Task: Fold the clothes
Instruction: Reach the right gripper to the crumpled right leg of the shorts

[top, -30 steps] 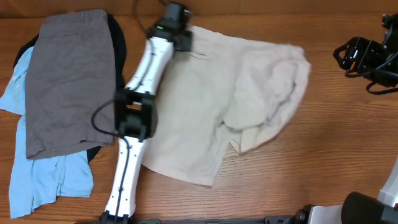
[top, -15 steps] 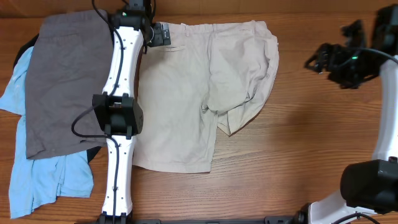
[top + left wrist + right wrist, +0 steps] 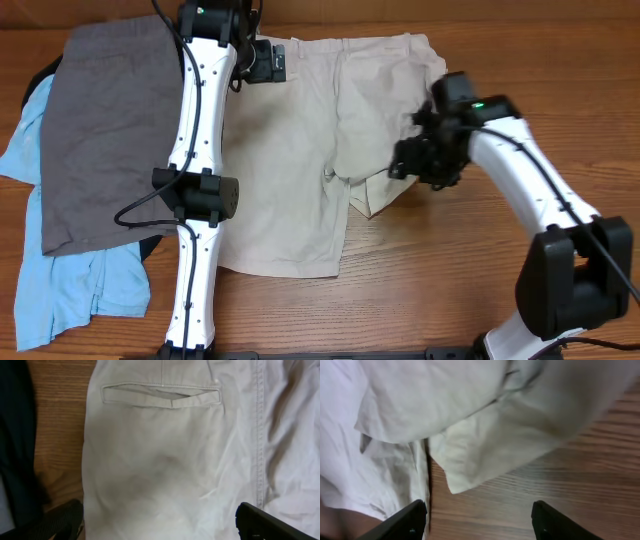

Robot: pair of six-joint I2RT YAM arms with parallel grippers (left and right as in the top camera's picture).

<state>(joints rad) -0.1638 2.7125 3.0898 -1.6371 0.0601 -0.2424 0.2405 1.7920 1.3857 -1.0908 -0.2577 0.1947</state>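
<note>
The beige shorts (image 3: 290, 170) lie spread on the table, waistband at the far edge, one leg reaching toward the near edge. The other leg (image 3: 385, 130) is bunched and folded over. My left gripper (image 3: 262, 62) hovers at the waistband's left end. It is open in the left wrist view, where both fingers (image 3: 270, 525) straddle flat cloth below a back pocket welt (image 3: 162, 397). My right gripper (image 3: 415, 160) is open over the folded leg's lower edge. The hem corner (image 3: 470, 460) lies just ahead of its fingertips (image 3: 402, 520), and bare wood shows between them.
A grey garment (image 3: 110, 130) lies at the left on top of a light-blue one (image 3: 60, 290) and a black one (image 3: 192, 70). The left arm (image 3: 195, 190) stretches from the near edge along the shorts' left side. Bare wood table (image 3: 450, 280) lies to the right.
The left gripper has opened and let go of the shorts, which now lie further left and flatter. The right arm has swung in from the far right to the folded leg.
</note>
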